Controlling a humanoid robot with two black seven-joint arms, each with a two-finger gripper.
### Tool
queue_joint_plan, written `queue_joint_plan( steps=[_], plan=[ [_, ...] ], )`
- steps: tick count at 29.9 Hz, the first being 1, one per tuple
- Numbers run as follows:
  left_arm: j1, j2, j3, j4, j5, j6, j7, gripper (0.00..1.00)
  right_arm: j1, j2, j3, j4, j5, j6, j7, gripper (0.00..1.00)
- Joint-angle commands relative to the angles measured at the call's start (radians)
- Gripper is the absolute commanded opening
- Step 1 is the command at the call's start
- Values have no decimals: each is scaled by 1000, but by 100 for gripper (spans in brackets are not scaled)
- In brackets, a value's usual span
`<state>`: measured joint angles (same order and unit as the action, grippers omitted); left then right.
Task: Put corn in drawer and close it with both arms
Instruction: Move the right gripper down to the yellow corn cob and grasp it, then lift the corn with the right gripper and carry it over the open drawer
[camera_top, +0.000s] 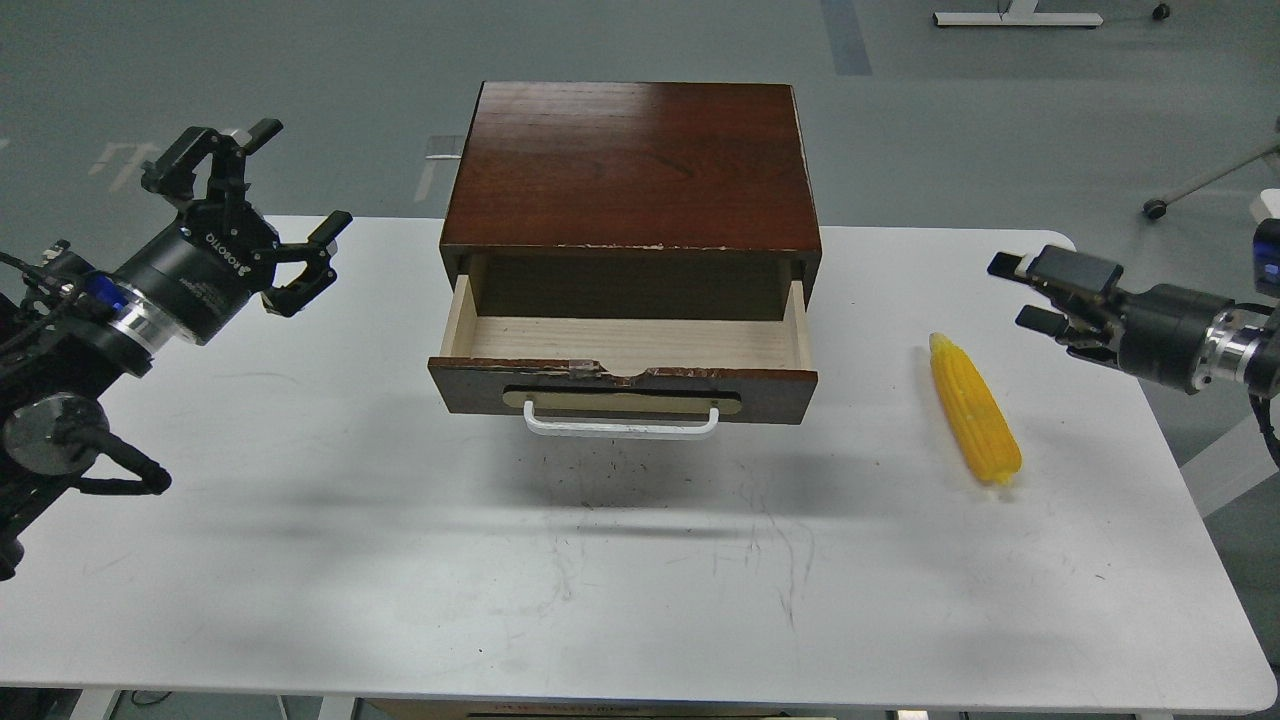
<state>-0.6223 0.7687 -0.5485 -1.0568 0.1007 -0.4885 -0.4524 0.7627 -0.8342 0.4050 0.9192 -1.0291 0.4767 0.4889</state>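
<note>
The yellow corn (974, 410) lies on the white table (620, 560) to the right of the drawer, tapered end pointing away from me. The dark brown drawer (620, 385) stands pulled open, its pale wood inside empty, its white bar handle (620, 422) facing me. My left gripper (262, 200) is open and empty, raised over the table's far left, well left of the drawer. My right gripper (1022, 292) is open and empty, turned sideways and pointing left, a little above and to the right of the corn's tapered end.
The drawer belongs to a dark brown wooden cabinet (630, 165) at the table's far middle. The table's right edge runs a short way to the right of the corn. Grey floor lies beyond, with a stand's wheeled foot (1155, 208) at far right.
</note>
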Motion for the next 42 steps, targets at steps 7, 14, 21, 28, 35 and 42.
queue_joint_plan(
  steps=[7, 14, 21, 28, 35, 42],
  plan=[
    [0, 0, -4, -3, -1, 0, -36, 100, 76, 18, -261, -89, -229, -165, 0, 100],
    [1, -6, -4, -3, -1, 0, -36, 100, 107, 50, -344, -132, -229, -196, 0, 100],
    [1, -2, -4, -3, -1, 0, -36, 100, 92, 148, -350, -183, -229, -198, 0, 96],
    [1, -2, -5, -6, 1, 0, -36, 100, 106, 199, -440, -226, -229, -204, 0, 89],
    [0, 1, -4, -6, 1, 0, -36, 100, 101, 222, -451, -224, -229, -204, 0, 30],
    [0, 3, -5, -8, 1, 0, -36, 100, 110, 193, -451, -197, -227, -202, 0, 10]
  ],
)
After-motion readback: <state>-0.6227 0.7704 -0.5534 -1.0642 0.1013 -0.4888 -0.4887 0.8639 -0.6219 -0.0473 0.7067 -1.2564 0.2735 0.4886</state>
